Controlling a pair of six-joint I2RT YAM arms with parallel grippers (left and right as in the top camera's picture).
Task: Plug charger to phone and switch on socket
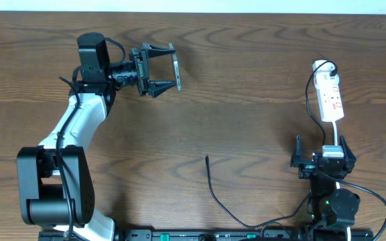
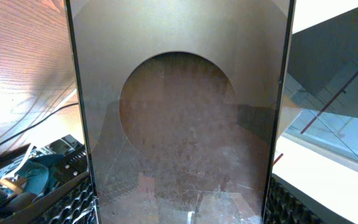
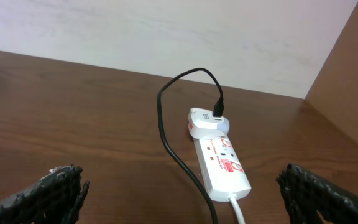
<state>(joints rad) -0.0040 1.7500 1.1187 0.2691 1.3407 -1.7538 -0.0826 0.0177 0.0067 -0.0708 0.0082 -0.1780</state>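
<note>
The brown wood-grain desk point(image 1: 246, 120) carries everything in view. The left arm point(image 1: 79, 120) reaches far out over it, and the right arm point(image 1: 334, 204) sits tucked close to its base.

The left pincer point(image 1: 173, 67) is clamped on the phone point(image 1: 177, 72). One finger presses on each long edge, so the phone stands upright on end across the fingertips and off the desk. In the left wrist view the glossy brownish screen point(image 2: 179, 124) fills the space between the two fingers point(image 2: 73, 199), facing back toward the wrist.

The right pincer point(image 1: 321, 152) stands wide open with nothing between its fingers. Its ribbed black pads point(image 3: 48, 193) show at both lower corners of the right wrist view, with the socket, its white lead and the black cable between them.

The socket point(image 1: 331, 98) lies flat just ahead of this pincer, roughly in line with the gap between its fingers and not touching it. The socket's white lead point(image 1: 332, 132) runs back toward the pincer. A white adapter point(image 3: 207, 122) sits at the socket's far end.

The charger point(image 1: 214, 194) is plugged into that adapter. Its thin black cable arcs up and then runs along the socket's left side toward the right pincer. Near the robot's base it loops across the desk, and its plug tip point(image 1: 207, 158) lies loose on the wood. The tip is well to the left of the right pincer and well apart from the left pincer and the phone.
</note>
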